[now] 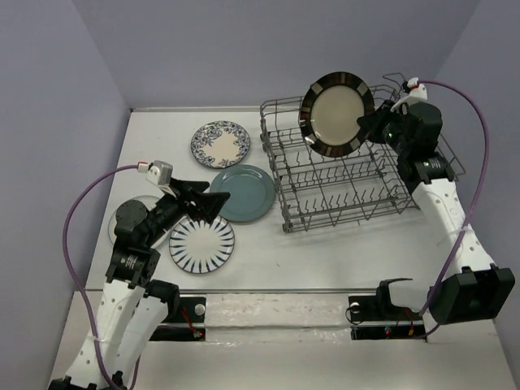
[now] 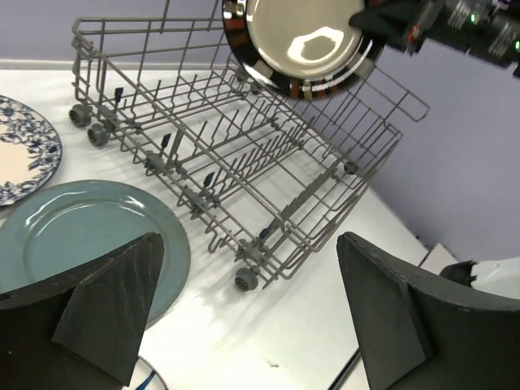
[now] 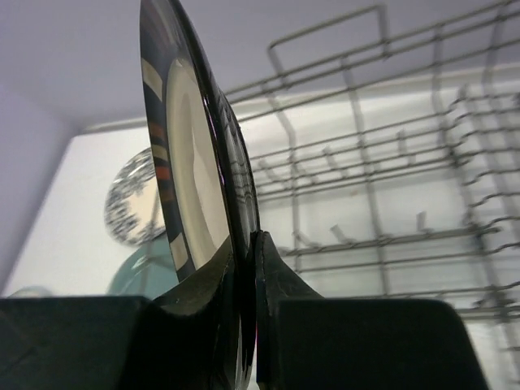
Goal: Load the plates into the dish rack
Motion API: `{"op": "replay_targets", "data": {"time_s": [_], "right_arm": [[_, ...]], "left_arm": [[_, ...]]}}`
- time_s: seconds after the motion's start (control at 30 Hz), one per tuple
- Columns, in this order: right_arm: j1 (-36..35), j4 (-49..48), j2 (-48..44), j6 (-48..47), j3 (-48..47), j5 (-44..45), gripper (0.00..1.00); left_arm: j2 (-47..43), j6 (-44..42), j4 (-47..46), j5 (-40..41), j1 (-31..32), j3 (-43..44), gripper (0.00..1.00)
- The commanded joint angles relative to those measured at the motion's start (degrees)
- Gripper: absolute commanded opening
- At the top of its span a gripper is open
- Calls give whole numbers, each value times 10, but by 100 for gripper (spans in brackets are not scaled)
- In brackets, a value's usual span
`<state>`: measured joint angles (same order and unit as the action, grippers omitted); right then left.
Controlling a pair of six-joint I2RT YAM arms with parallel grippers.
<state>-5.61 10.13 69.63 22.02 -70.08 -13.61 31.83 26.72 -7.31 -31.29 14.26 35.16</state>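
Note:
My right gripper is shut on the rim of the dark-brown-rimmed tan plate and holds it upright above the back of the dish rack. The right wrist view shows the plate edge-on, pinched between the fingers. My left gripper is open and empty, high over the left edge of the teal plate. The blue-floral plate lies behind it. The blue-striped white plate lies in front. A pale plate is mostly hidden under the left arm.
The rack holds no plates and sits on small wheels. In the left wrist view the held plate hangs over the rack's far corner, and the teal plate and floral plate are at the left. Purple walls enclose the table.

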Motion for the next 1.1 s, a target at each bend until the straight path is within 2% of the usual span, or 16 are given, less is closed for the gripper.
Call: {"op": "replay_targets", "data": {"time_s": [0.0, 0.2, 0.3, 0.53, 0.9, 1.07], "right_arm": [[3, -74, 42, -126, -101, 170, 7], [22, -122, 125, -287, -179, 223, 7], [37, -122, 156, -332, -200, 237, 7], [56, -115, 181, -369, -219, 232, 7], [61, -107, 222, -387, -268, 229, 7], [61, -106, 232, -396, -236, 218, 7]], "left_arm": [[-39, -90, 103, 56, 23, -3, 99], [-81, -95, 107, 79, 56, -3, 99], [-92, -93, 111, 85, 73, -4, 99], [-107, -92, 117, 103, 101, -3, 99], [-101, -93, 121, 113, 106, -3, 99], [-95, -92, 120, 117, 106, -3, 99]]}}
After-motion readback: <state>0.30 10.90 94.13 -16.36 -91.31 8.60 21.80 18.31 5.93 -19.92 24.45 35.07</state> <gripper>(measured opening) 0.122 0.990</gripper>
